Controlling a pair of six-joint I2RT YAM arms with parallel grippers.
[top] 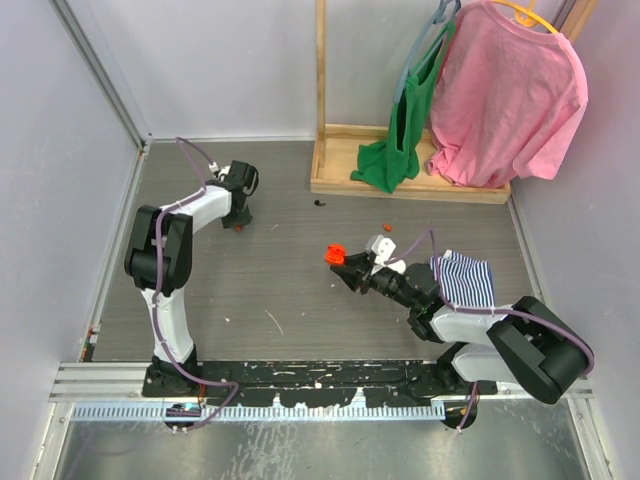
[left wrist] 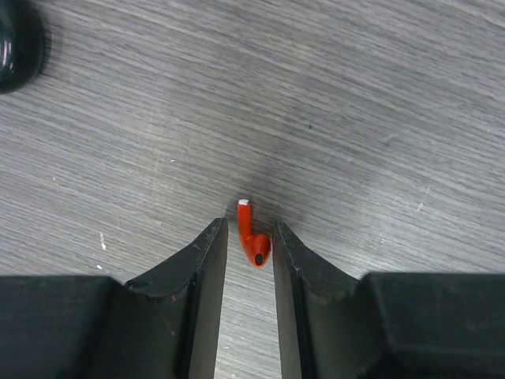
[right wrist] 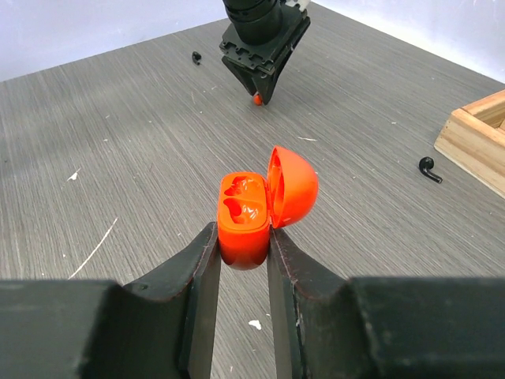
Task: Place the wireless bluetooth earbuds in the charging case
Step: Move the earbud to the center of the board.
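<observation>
1. At the centre of the right wrist view, the right gripper (right wrist: 243, 246) pinched the red charging case (right wrist: 241, 229) by its sides, with the lid (right wrist: 293, 185) hinged open toward the right.
2. Low in the middle of the left wrist view, the left gripper (left wrist: 249, 237) sat with its fingers narrowly parted around a red earbud (left wrist: 254, 246) on the table (left wrist: 379, 95). The earbud touched the right-hand finger, but I could not tell whether it was clamped.
3. A black earbud (right wrist: 428, 168) lay at the right edge, near a wooden frame (right wrist: 481, 134).

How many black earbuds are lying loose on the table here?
2. One black earbud lies by the wooden frame; the second black earbud lies far off, beyond the left claw. More may be hidden behind the arms.
</observation>
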